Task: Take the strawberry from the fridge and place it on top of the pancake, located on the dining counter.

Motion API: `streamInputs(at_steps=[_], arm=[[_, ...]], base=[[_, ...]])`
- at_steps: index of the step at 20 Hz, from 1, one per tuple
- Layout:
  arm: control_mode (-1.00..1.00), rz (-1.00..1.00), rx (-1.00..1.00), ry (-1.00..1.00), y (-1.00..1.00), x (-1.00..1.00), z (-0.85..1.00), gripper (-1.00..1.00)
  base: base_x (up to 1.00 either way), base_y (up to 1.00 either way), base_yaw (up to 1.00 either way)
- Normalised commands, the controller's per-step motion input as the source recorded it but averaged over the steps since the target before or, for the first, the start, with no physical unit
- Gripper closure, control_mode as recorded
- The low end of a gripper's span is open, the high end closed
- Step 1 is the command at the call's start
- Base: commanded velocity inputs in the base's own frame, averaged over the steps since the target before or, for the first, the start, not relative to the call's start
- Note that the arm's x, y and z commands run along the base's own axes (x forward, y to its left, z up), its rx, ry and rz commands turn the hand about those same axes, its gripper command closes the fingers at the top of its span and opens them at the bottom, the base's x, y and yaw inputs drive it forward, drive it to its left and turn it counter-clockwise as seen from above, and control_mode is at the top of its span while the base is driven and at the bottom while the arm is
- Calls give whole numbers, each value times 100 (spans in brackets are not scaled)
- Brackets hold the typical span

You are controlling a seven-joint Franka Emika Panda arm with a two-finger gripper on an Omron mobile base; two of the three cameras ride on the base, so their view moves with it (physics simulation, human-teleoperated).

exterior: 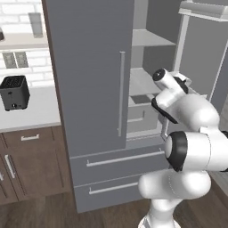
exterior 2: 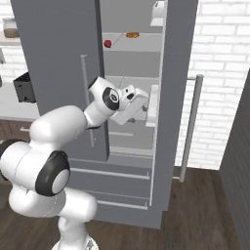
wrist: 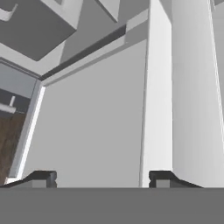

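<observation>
The grey fridge [exterior 2: 58,58] has its right door swung open. A red strawberry [exterior 2: 107,43] sits on an upper shelf [exterior 2: 139,49] inside, beside an orange item [exterior 2: 132,35]. The white arm's gripper [exterior 2: 146,105] hovers lower, fingers spread apart, grasping nothing.

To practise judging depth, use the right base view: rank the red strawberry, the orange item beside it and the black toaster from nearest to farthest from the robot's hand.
1. Red strawberry, upper fridge shelf, above the hand.
2. Orange item, same shelf, about as near; too close to call.
3. Black toaster, far left on the worktop.
</observation>
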Motion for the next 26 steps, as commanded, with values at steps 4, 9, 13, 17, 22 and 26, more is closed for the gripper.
streamInputs(at_steps=[4, 9, 13, 17, 22, 26], arm=[[-100, 0, 2, 0, -11, 0, 0, -100], [-100, 0, 0, -10, 61, 0, 0, -100], [-100, 0, 24, -25, 100, 27, 2, -100], [-100, 1, 68, -1, 100, 46, -7, -100], [-100, 5, 88, 5, 88, 40, -13, -100], [-100, -10, 61, -14, 58, 27, -3, -100]], base=[[0, 0, 0], [0, 0, 0], [0, 0, 0], [0, 0, 0], [0, 0, 0], [0, 0, 0]])
